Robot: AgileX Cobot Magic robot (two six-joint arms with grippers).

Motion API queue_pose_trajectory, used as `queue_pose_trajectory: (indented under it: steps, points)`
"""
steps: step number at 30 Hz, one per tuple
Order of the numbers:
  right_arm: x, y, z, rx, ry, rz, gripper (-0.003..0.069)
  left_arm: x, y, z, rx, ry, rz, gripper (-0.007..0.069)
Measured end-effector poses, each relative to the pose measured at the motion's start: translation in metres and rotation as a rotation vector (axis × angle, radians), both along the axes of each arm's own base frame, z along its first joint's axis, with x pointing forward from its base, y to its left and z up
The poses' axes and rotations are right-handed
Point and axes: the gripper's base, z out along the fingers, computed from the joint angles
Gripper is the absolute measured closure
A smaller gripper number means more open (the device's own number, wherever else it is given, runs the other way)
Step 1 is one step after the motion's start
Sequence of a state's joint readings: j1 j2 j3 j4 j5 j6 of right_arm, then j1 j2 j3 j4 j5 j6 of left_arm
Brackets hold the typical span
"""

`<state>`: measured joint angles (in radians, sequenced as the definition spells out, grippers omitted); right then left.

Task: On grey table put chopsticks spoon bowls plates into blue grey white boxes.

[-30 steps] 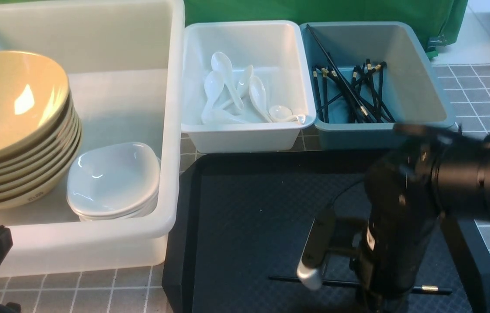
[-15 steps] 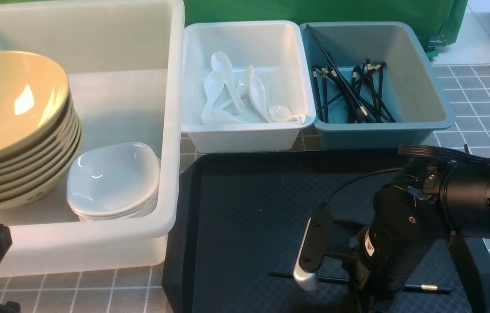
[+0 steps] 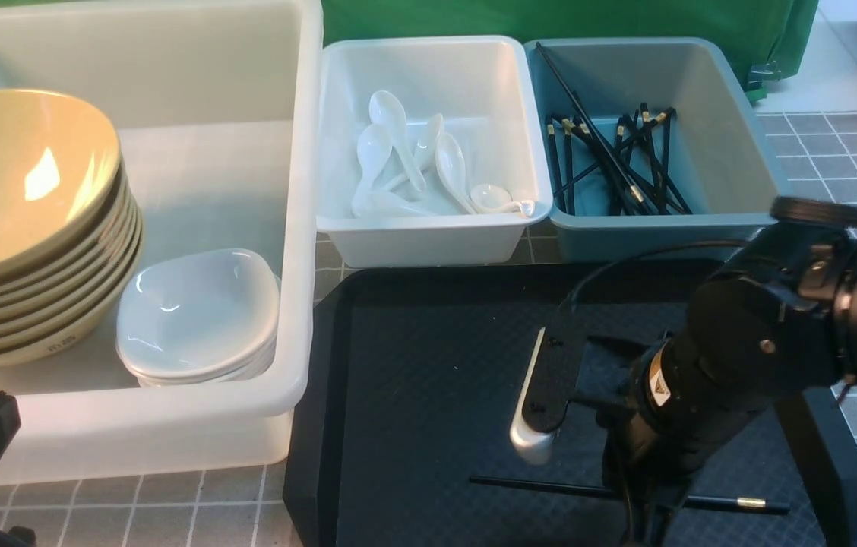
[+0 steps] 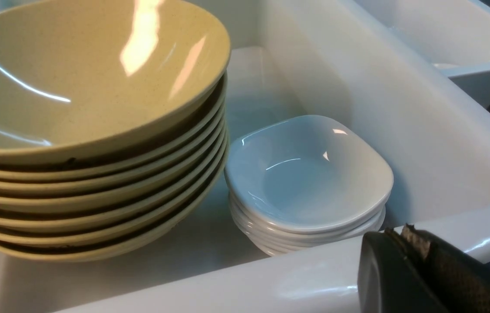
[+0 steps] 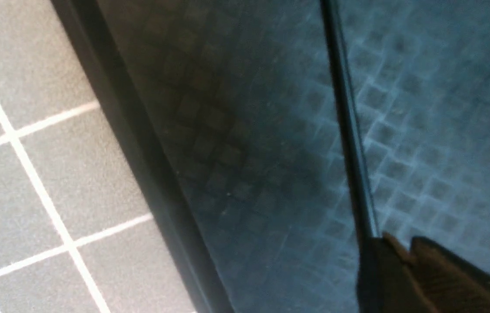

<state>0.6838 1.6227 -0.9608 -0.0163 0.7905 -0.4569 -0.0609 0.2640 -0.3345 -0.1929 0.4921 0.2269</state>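
— What is left to be put away?
— The big tub point(image 3: 170, 433) is stacked with bowls point(image 3: 18, 167) and plates point(image 3: 193, 304). On the black tray point(image 3: 413, 342), before the blue-grey box point(image 3: 656, 239), one chopstick point(image 3: 535, 486) is laid flat, long axis left to right, gold band rightward.
— Which arm is nearer?
— The right. The right gripper point(image 5: 401, 256) is set over the stick's middle; it is not pinched. The left gripper point(image 4: 401, 232) is pressed together, empty.
— What is changed?
— The right arm point(image 3: 763, 342) is raised; the chopstick is unmoved.
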Motion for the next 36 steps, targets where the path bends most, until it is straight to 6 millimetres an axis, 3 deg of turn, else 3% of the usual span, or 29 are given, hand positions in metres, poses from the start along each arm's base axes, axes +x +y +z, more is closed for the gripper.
queue_pose_trajectory:
  steps: [4, 6, 10, 12, 13, 17, 19, 20, 22, 24, 25, 28, 29, 30, 32, 33, 36]
  points:
    - [0.006, 0.002, -0.025, -0.059, 0.046, 0.005, 0.0375, 0.0, 0.0, 0.0, 0.0, 0.0, 0.0, 0.0636]
    - [0.009, 0.003, -0.035, -0.082, 0.059, 0.005, 0.0362, 0.0, 0.0, 0.0, -0.001, 0.0, 0.0, 0.0636]
    - [0.011, 0.006, -0.038, -0.089, 0.079, -0.015, 0.0444, 0.0, 0.0, 0.0, -0.001, 0.0, 0.0, 0.0636]
    - [0.012, 0.007, -0.036, -0.072, 0.086, -0.04, 0.0569, 0.0, 0.0, 0.0, -0.002, 0.0, 0.0, 0.0636]
    - [0.011, 0.008, -0.036, -0.07, 0.09, -0.041, 0.0574, 0.0, 0.0, 0.0, -0.002, 0.0, 0.0, 0.0636]
    - [0.016, 0.013, -0.003, 0.018, 0.006, -0.033, 0.0587, 0.0, 0.0, 0.0, -0.002, 0.0, 0.0, 0.0636]
    - [0.022, 0.017, 0.044, 0.14, -0.143, -0.027, 0.0587, 0.0, 0.0, 0.0, -0.003, -0.001, 0.0, 0.0636]
    - [0.023, 0.016, 0.048, 0.148, -0.163, -0.024, 0.0587, 0.0, 0.0, 0.0, -0.003, -0.001, 0.0, 0.0636]
    - [0.033, 0.014, 0.095, 0.291, -0.378, -0.028, 0.0587, 0.0, 0.0, 0.0, -0.003, -0.001, 0.0, 0.0636]
    - [0.049, 0.008, 0.131, 0.442, -0.622, -0.052, 0.0587, 0.0, 0.0, 0.0, -0.003, -0.001, 0.0, 0.0636]
    - [0.059, 0.002, 0.139, 0.493, -0.708, -0.08, 0.0587, 0.0, 0.0, 0.0, -0.003, -0.001, 0.0, 0.0636]
    - [0.087, -0.013, 0.152, 0.626, -0.882, -0.184, 0.058, 0.0, 0.0, 0.0, -0.003, -0.001, 0.0, 0.0636]
    - [0.106, -0.024, 0.15, 0.69, -0.927, -0.275, 0.0564, 0.0, 0.0, 0.0, -0.003, -0.001, 0.0, 0.0636]
    - [0.126, -0.034, 0.145, 0.736, -0.925, -0.376, 0.0539, 0.0, 0.0, 0.0, -0.003, -0.001, 0.0, 0.0636]
    - [0.136, -0.04, 0.142, 0.761, -0.904, -0.444, 0.051, 0.0, 0.0, 0.0, -0.002, -0.001, 0.0, 0.0636]
    - [0.151, -0.048, 0.134, 0.765, -0.849, -0.54, 0.0452, 0.0, 0.0, 0.0, 0.005, -0.001, 0.001, 0.0636]
    - [0.162, -0.057, 0.132, 0.7, -0.7, -0.677, 0.0356, 0.0, 0.001, 0.0, 0.023, -0.002, 0.004, 0.0636]
